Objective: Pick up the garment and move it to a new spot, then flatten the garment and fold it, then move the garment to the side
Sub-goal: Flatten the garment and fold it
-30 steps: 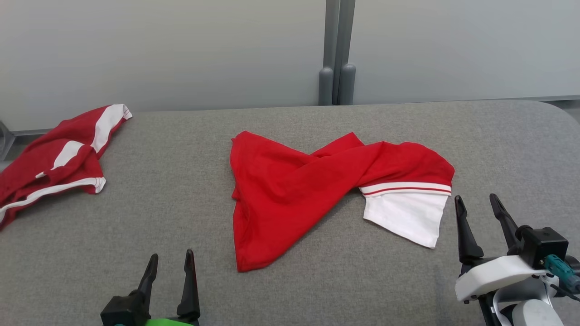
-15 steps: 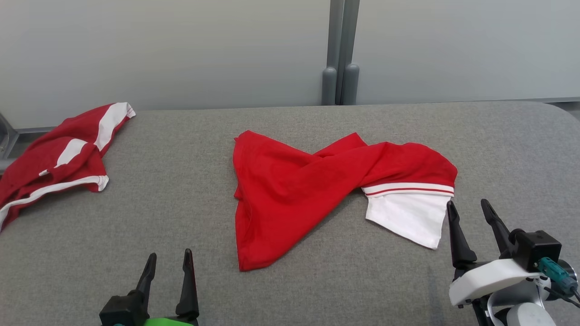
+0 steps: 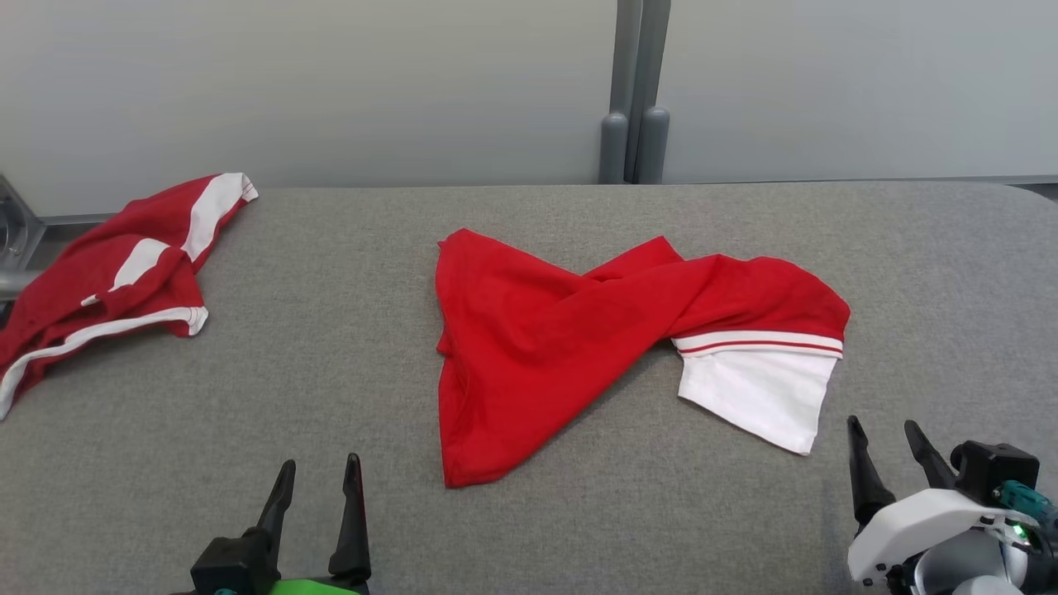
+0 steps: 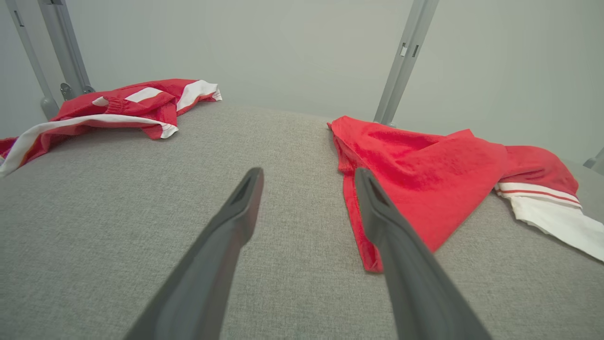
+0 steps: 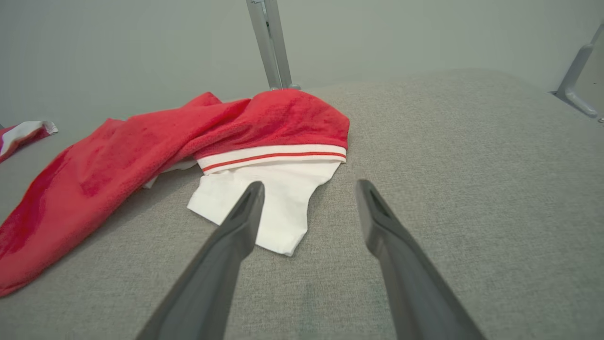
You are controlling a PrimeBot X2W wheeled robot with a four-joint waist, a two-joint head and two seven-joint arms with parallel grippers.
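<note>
Right claw (image 3: 880, 423), wide, farther back from the garment (image 3: 562, 330), seemingly clear; left claw (image 3: 321, 459) wide too.

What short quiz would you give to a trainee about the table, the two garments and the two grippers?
1. In what state are the jaws of the left gripper and the right gripper?
2. True or false: the middle garment lies twisted on the table, its white part nearest the right gripper.
3. Where does the striped garment lie? A) at the table's far left; B) under the middle garment; C) in a gripper.
Key: 1 open, both empty; 2 true; 3 A.
</note>
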